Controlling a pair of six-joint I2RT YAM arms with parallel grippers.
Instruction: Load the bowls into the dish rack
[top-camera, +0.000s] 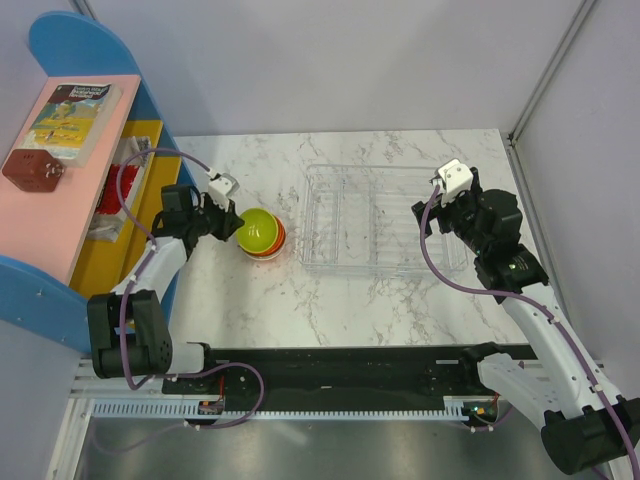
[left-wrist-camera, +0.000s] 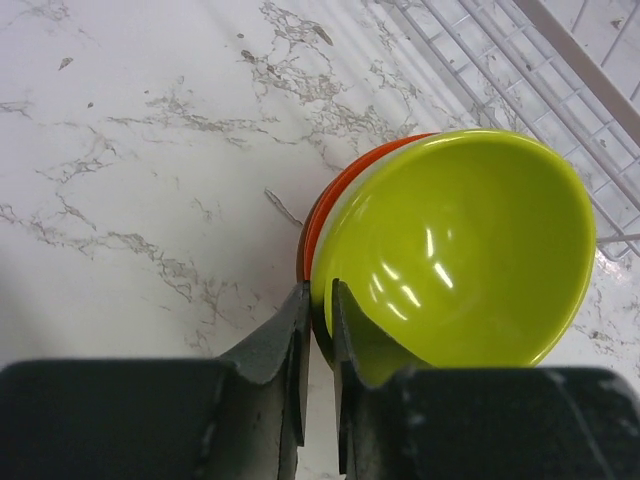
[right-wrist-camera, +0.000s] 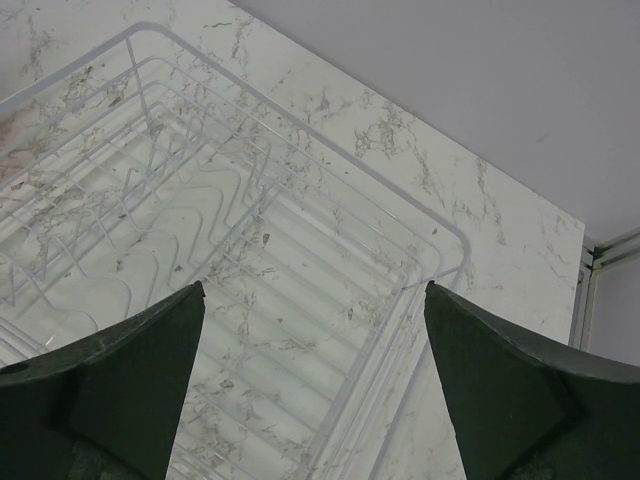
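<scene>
A lime green bowl sits tilted on top of a stack of orange bowls, left of the dish rack. My left gripper is shut on the lime bowl's near rim, one finger inside and one outside. The clear dish rack lies in the middle of the marble table and holds no bowls. Over the rack's right end hovers my right gripper, open wide with nothing between its fingers. The stack hides how many orange bowls lie under the lime one.
A blue and pink shelf stands along the left edge, with a book and a dark red object on top and a yellow lower shelf beneath the pink one. Grey walls close the back and right sides.
</scene>
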